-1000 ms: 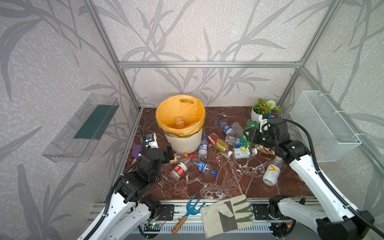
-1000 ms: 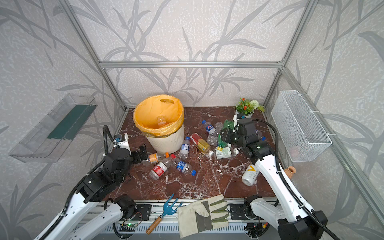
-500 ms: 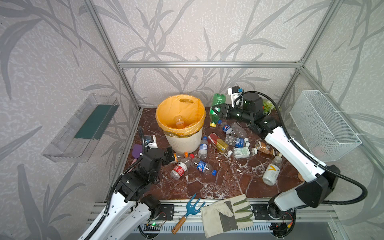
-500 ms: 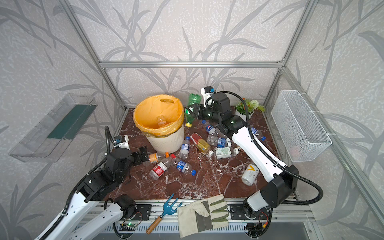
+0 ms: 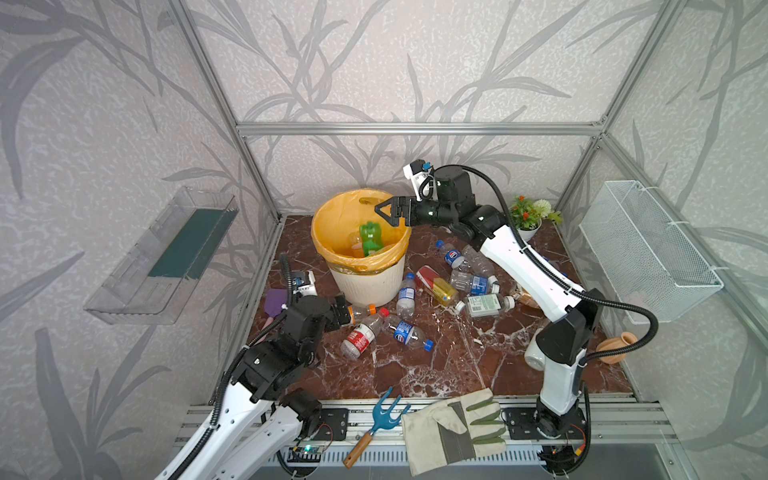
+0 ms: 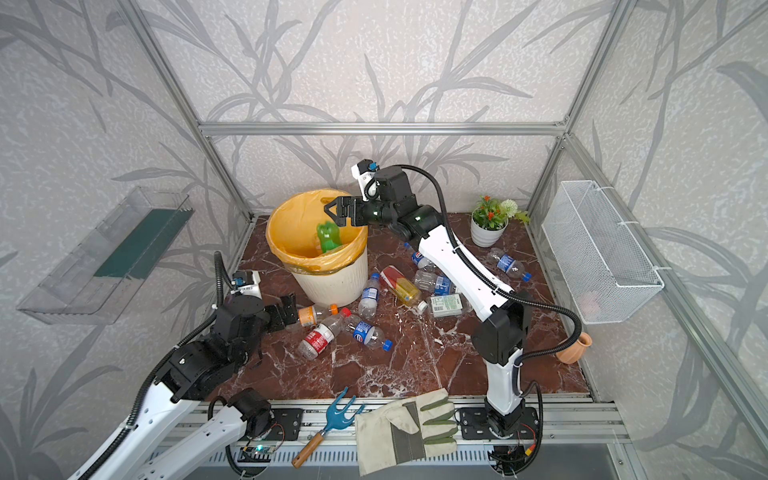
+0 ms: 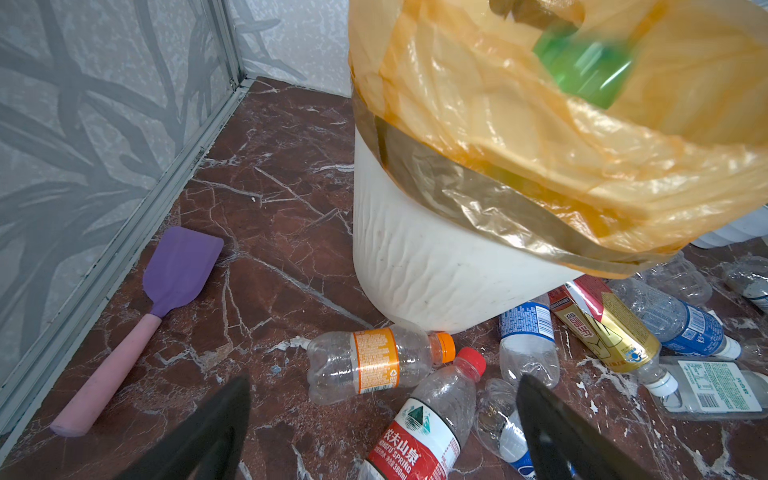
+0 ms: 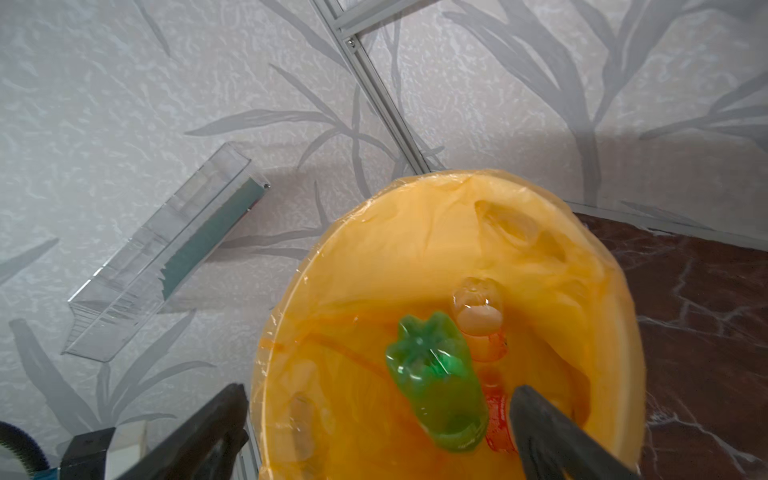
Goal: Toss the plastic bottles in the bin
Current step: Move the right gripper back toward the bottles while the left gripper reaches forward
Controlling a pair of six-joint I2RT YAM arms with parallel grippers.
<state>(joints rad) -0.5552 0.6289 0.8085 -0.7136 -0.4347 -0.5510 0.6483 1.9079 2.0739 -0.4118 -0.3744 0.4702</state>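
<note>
Dropped from the right gripper (image 5: 384, 215) since before, the green bottle (image 5: 370, 240) is inside the bin (image 5: 365, 284) at 11 o'clock; those jaws stand apart. Also apart are the left gripper (image 7: 384, 381) jaws, by the red-label bottle (image 7: 415, 440) reading "农夫山泉 SPRING".

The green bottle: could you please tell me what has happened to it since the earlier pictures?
The right tool lifted the green bottle from near the flower pot to above the bin, then opened and dropped it in. The left tool, open, and the floor bottles stayed put.
</note>
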